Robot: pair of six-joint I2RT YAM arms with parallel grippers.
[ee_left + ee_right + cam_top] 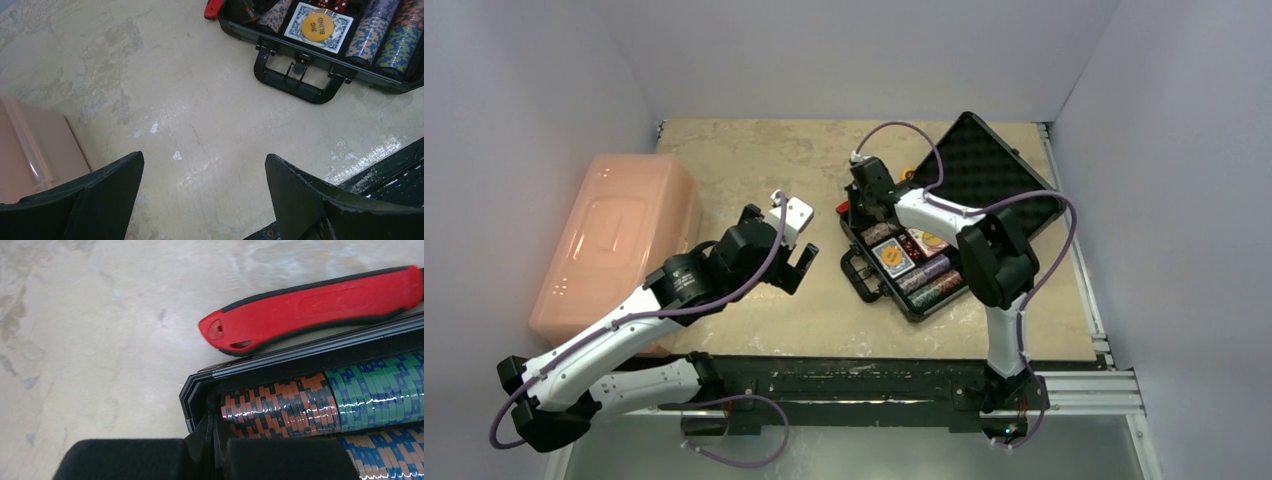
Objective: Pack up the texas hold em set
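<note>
Lying open, black case (996, 165) with chip rolls (930, 281) and card deck (343, 30) inside.

A red-handled tool (310, 307) with black trim is lying flat on the mottled beige table (100, 340), its rounded end pointing left in the right wrist view. Well to the tool's left in the top view, a large pink plastic bin (619, 245) is sitting on the table. A dark metal rail (874, 385) is running along the table edge, well nearer than the tool.
</note>
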